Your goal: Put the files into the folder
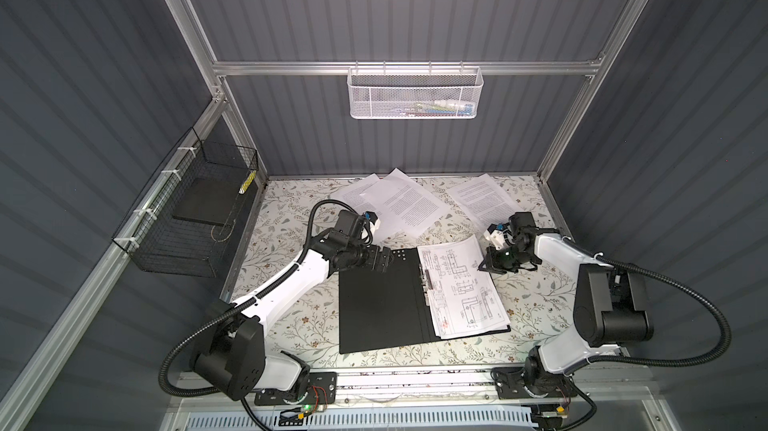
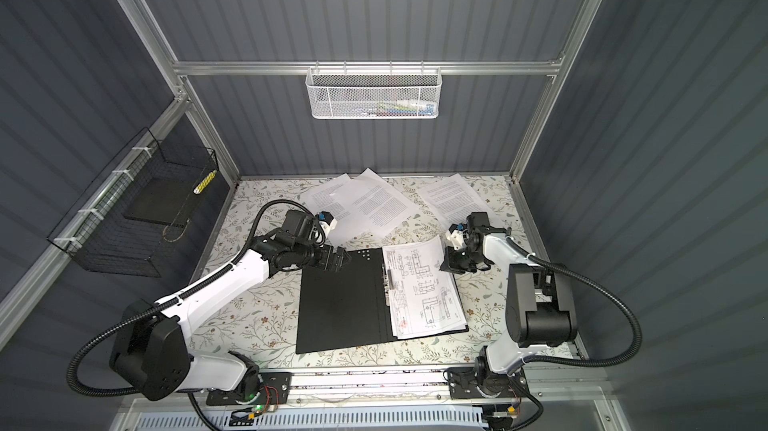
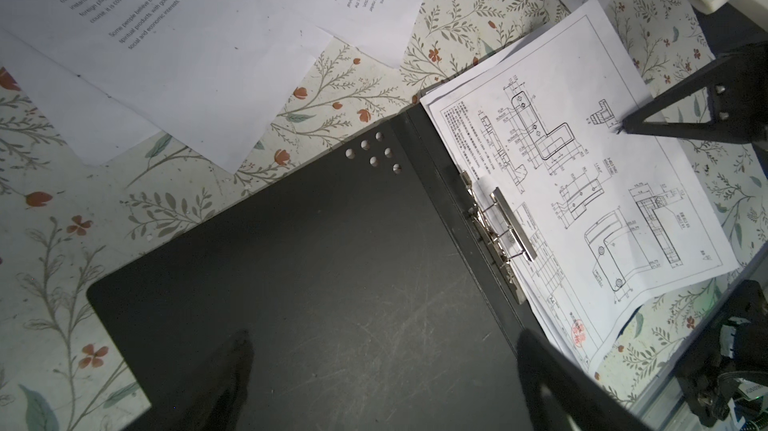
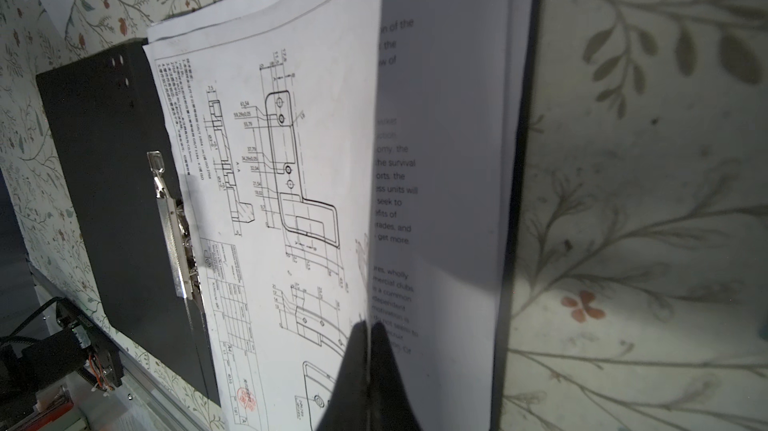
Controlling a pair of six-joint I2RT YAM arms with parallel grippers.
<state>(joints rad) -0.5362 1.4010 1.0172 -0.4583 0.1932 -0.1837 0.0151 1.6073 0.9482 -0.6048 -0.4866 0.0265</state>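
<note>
Blk folder point(image 1: 376, 308), wht files point(image 1: 465, 287), floral tbl point(image 1: 299, 325)

Both top views: dim grey walls point(image 1: 83, 117), table point(image 1: 291, 325) brighter w/ light from above, edges bend. Wrist views darker; drawing sheet point(image 4: 291, 158) shades pages point(image 4: 436, 158) beneath, right gripper point(image 4: 368, 327) blurred near lens.

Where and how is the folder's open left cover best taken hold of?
Probably the cover's free long edge, opposite the metal clip, approached from the left: the cover lies flat on the table, hinged along the clip side, so only that outer edge can lift. The open left end effector sits over its far end.
</note>
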